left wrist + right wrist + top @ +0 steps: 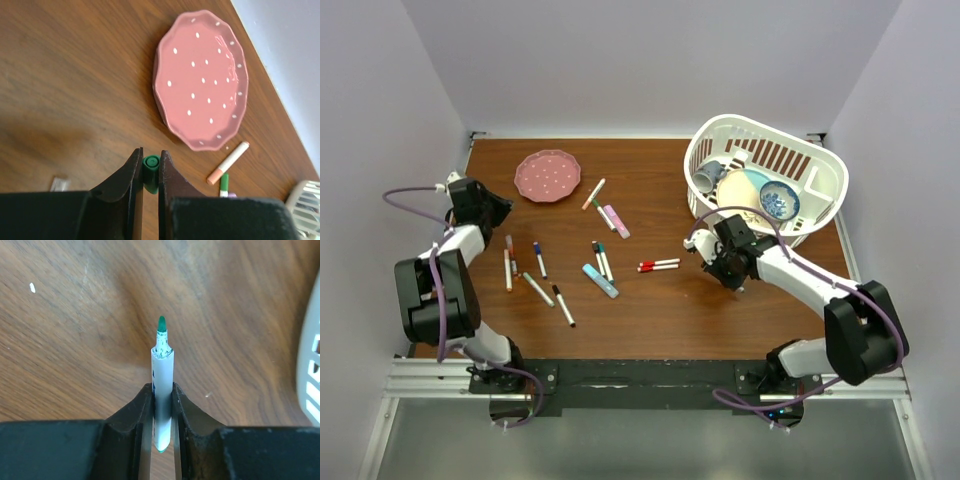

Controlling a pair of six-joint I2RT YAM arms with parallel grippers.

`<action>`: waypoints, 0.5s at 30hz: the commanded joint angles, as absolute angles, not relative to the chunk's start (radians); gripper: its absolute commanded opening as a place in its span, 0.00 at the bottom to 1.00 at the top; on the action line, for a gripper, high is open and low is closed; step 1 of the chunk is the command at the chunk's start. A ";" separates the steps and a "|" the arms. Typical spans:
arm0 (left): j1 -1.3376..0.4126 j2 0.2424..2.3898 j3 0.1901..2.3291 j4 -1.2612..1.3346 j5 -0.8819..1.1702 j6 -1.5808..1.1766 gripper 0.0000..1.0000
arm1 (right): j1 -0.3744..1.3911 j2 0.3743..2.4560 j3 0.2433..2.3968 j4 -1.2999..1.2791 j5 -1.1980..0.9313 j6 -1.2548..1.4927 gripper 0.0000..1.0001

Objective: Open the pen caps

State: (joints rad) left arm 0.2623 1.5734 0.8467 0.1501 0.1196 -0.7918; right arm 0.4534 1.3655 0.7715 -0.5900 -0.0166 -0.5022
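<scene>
At the left edge of the table (650, 320), the left hand (150, 156) is clenched on a green cap (150, 170). The cap sits end-on between the two fingers, its open mouth facing outward, close to the pink dotted plate (200, 75). A pen with a peach cap (214, 177) lies on the wood just past the plate's rim.

Well apart from it, near the white basket (820, 165), the right hand (162, 390) grasps a white pen (162, 362) by its barrel. The pen's green tip is bare and points straight away from the hand, over the table.

Between the two hands, more pens lie scattered on the table, among them a pair with red caps (644, 267) lying side by side.
</scene>
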 commanded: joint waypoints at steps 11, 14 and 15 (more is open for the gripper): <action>0.282 1.891 1.199 0.003 0.040 -0.677 0.04 | 0.454 1.362 0.787 -0.630 -0.031 -0.520 0.36; 0.281 1.924 1.229 -0.052 0.026 -0.673 0.13 | 0.454 1.339 0.793 -0.638 -0.044 -0.523 0.37; 0.281 1.930 1.233 -0.055 0.022 -0.670 0.15 | 0.453 1.335 0.793 -0.641 -0.049 -0.525 0.37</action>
State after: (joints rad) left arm 0.2729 1.9072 1.1713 -0.0036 0.0608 -0.7101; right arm 0.4534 1.3819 0.7715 -0.6243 -0.0200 -0.5098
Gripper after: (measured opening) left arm 0.144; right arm 0.364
